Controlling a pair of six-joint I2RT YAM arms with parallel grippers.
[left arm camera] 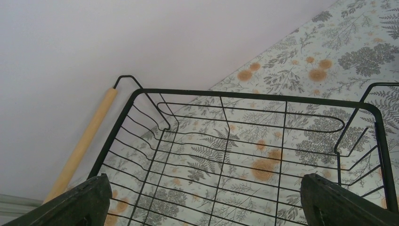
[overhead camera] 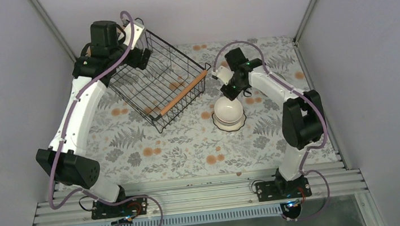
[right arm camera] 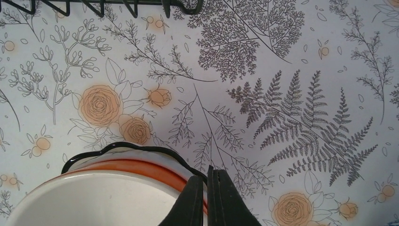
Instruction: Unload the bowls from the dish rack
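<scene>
The dish rack (overhead camera: 160,86), a black wire basket with wooden rod handles (overhead camera: 183,93), sits at the back left, and no bowl shows inside it. My left gripper (overhead camera: 143,57) is at its far end, open, with fingers wide apart over the wire floor (left arm camera: 203,178). A stack of bowls (overhead camera: 228,111) stands on the mat right of the rack: a plain white bowl (right arm camera: 94,197) in an orange one (right arm camera: 141,168) in a scallop-edged white one (right arm camera: 122,147). My right gripper (overhead camera: 228,92) hovers at the stack's rim, fingers shut together (right arm camera: 207,170), gripping nothing I can see.
The floral mat (overhead camera: 179,149) covers the table. Grey walls close in at the back and both sides. The rack's far handle (left arm camera: 87,139) lies close to the back wall. The rack's near wire edge (right arm camera: 103,4) shows at the top of the right wrist view.
</scene>
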